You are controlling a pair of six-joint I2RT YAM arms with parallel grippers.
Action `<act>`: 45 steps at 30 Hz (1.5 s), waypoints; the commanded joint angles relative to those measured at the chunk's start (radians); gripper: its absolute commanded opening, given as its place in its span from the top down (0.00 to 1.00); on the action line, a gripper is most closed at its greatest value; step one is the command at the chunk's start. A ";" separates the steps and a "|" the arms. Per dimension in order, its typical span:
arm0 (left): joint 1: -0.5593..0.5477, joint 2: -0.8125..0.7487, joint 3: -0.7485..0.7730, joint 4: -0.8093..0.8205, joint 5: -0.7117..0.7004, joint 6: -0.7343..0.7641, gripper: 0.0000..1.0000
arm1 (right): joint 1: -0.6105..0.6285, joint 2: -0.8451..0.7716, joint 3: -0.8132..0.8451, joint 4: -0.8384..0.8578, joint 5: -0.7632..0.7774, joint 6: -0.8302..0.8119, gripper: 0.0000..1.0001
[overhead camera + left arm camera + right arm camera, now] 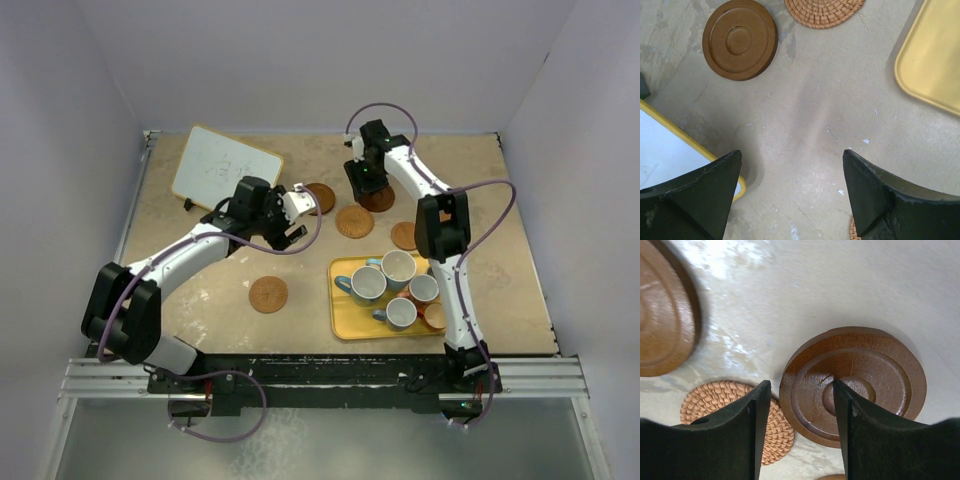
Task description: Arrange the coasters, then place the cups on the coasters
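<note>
Across the beige table [520,200] both arms reach from their bases at the near edge toward the far middle. The left arm [190,250] lies low and long, slanting away and to the right, its wrist turned down over bare table. The right arm [445,240] rises straight from its base to a raised elbow, then angles left and away, its wrist also pointing down. A white board with a yellow rim [225,165] lies at the far left. A yellow tray [350,320] sits near the right arm's base and holds at least five cups [368,284], all upright and close together. The left gripper [297,217] hangs released, jaws spread wide with nothing between them, near a dark wooden coaster [320,197] that lies just beyond it. The right gripper [366,180] is down over a second dark coaster [860,385]. Its jaws are partly apart and straddle that coaster's rim, one finger over the raised centre, the other just outside the edge. I cannot tell whether they pinch it. Two woven coasters and a smooth wooden one lie flat and apart: one [354,221] touching or just beside the second dark coaster, one [404,235] beyond the tray, one [268,294] alone to the tray's left.
</note>
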 commanded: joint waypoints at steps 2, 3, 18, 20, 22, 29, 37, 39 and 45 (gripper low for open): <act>0.000 -0.084 -0.035 0.009 -0.036 0.024 0.21 | 0.054 0.054 0.073 -0.058 -0.070 0.009 0.45; 0.000 -0.092 -0.041 0.009 -0.041 0.023 0.21 | 0.060 0.062 0.092 -0.063 -0.076 0.009 0.45; 0.001 -0.077 -0.076 -0.008 -0.080 0.057 0.21 | 0.087 -0.070 0.126 -0.114 -0.165 -0.061 0.29; 0.001 -0.071 -0.078 -0.040 -0.059 0.083 0.21 | 0.085 -0.119 0.115 -0.119 -0.154 -0.078 0.26; 0.001 -0.061 -0.083 -0.083 -0.034 0.123 0.21 | 0.086 -0.171 0.103 -0.130 -0.146 -0.094 0.23; 0.001 -0.039 -0.140 -0.245 -0.002 0.283 0.22 | 0.082 -0.410 -0.086 -0.130 -0.121 -0.155 0.19; -0.001 0.007 -0.213 -0.251 -0.044 0.340 0.22 | 0.017 -0.686 -0.437 -0.094 -0.143 -0.198 0.21; -0.001 0.023 -0.222 -0.227 -0.050 0.324 0.22 | -0.018 -0.750 -0.517 -0.070 -0.167 -0.199 0.21; -0.004 0.072 -0.222 -0.135 -0.083 0.289 0.22 | -0.094 -0.876 -0.699 0.011 -0.196 -0.200 0.21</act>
